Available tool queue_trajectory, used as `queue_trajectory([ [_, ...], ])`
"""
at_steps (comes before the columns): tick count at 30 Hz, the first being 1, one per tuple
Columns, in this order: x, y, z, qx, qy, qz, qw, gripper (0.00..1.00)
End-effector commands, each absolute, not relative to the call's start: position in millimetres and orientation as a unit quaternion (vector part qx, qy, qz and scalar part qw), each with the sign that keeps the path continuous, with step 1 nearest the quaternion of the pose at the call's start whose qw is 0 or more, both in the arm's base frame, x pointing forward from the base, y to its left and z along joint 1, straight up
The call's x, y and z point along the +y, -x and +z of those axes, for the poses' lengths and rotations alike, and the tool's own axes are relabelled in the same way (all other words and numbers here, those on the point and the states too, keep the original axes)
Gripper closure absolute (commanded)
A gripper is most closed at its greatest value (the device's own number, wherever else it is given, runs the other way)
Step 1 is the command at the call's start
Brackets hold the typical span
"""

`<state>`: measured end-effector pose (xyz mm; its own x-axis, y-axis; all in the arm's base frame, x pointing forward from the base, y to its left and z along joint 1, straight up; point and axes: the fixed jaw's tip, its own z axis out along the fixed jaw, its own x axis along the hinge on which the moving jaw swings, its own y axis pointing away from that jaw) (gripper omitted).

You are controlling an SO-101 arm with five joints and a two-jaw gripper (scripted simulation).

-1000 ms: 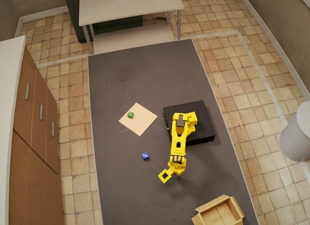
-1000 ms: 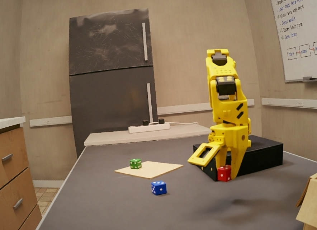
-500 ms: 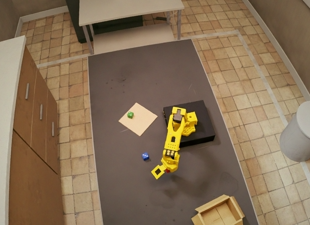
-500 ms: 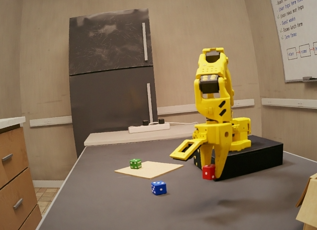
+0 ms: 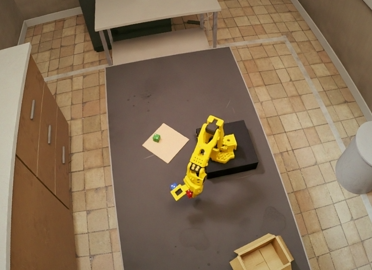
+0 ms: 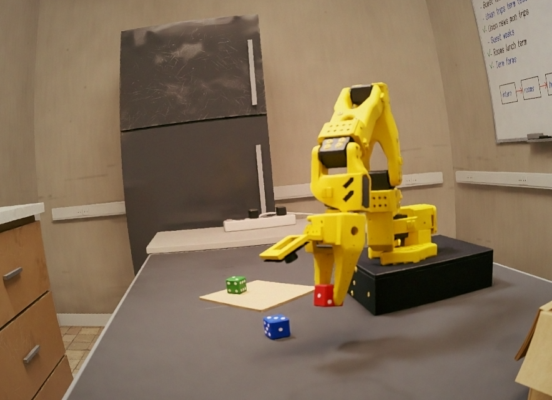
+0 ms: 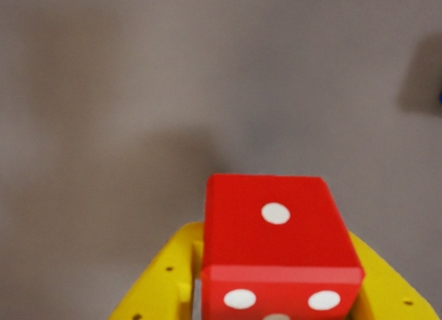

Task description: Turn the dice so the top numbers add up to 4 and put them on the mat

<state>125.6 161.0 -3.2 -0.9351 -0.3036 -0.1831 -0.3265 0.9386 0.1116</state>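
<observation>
Holds a red die (image 5: 189, 193) (image 6: 323, 295) (image 7: 280, 223) pinched in the yellow gripper (image 5: 190, 195) (image 6: 328, 296) (image 7: 281, 275), raised above the dark table (image 5: 150, 231) (image 6: 178, 356) (image 7: 300, 63) and off the mat (image 5: 168, 152) (image 6: 271, 300), with a single dot on the face ahead in the wrist view. Shows a blue die (image 5: 174, 186) (image 6: 276, 326) (image 7: 440, 99) nearby, flat on the table outside the mat, and a green die (image 5: 156, 137) (image 6: 236, 284) flat on it. Farther out, includes a black box (image 5: 248, 143) (image 6: 433, 282) under the arm's base and, well apart from the dice, an open cardboard box (image 5: 283, 250) (image 6: 541, 346).
</observation>
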Motion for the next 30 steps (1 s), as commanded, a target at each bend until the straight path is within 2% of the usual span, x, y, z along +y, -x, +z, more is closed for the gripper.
queue_trajectory([
  [1,158.7,-128.6,-0.2,0.978,0.161,0.084,0.101,1.00],
  [12,153.8,-138.1,-2.5,0.975,0.157,0.097,0.128,1.00],
  [19,133.2,-163.8,-5.4,0.958,0.141,0.120,0.218,1.00],
  [21,133.2,-163.8,-5.4,0.958,0.141,0.120,0.218,1.00],
  [30,100.9,-184.6,-0.7,0.929,0.123,0.114,0.330,1.00],
])
